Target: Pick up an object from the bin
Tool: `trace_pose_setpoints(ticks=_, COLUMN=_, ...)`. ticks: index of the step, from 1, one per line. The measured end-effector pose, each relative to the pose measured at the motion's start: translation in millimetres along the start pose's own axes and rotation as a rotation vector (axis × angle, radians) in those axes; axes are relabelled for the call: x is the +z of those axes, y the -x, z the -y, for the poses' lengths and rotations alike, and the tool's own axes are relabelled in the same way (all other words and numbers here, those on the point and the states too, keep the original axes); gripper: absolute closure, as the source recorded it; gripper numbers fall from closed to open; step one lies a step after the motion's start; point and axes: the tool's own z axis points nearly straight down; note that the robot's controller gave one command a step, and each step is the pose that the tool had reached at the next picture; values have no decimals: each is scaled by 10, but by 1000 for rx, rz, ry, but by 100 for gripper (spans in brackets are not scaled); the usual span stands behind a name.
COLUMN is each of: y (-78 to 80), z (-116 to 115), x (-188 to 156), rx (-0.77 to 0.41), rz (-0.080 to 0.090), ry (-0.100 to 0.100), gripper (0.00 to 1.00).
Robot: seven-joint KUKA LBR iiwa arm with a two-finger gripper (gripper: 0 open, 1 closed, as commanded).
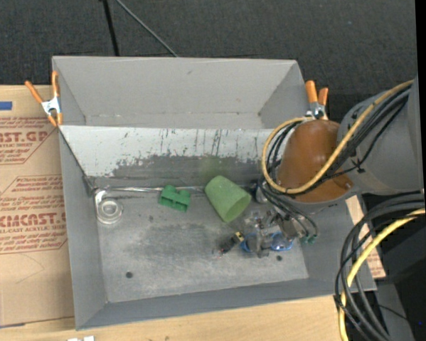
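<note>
The pincer [272, 234] sat low beside small dark bits [227, 244], probably to grasp 1, a tipped green cup [227, 197] just beyond; whether it was clenched could not be told.

In the grey bin [173, 83] I count five things: one clear round cup [108, 208] at nine o'clock; one dark green toothed block [174, 197] toward ten o'clock; one pale green cup [227, 198] at one o'clock; one small dark piece [229, 243] with a yellow spot at five o'clock; one small blue thing [275, 244] at four o'clock, partly hidden.
</note>
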Motion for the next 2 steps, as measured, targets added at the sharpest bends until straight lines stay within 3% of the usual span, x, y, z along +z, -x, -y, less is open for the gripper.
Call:
trace_pose_setpoints(ticks=1, y=73, z=16, x=-1176, rx=-21, rz=7, ry=-3, gripper=100)
trace_pose_setpoints(ticks=2, y=-12, z=102, x=-1685, rx=15, rz=5, ry=-3, gripper=100)
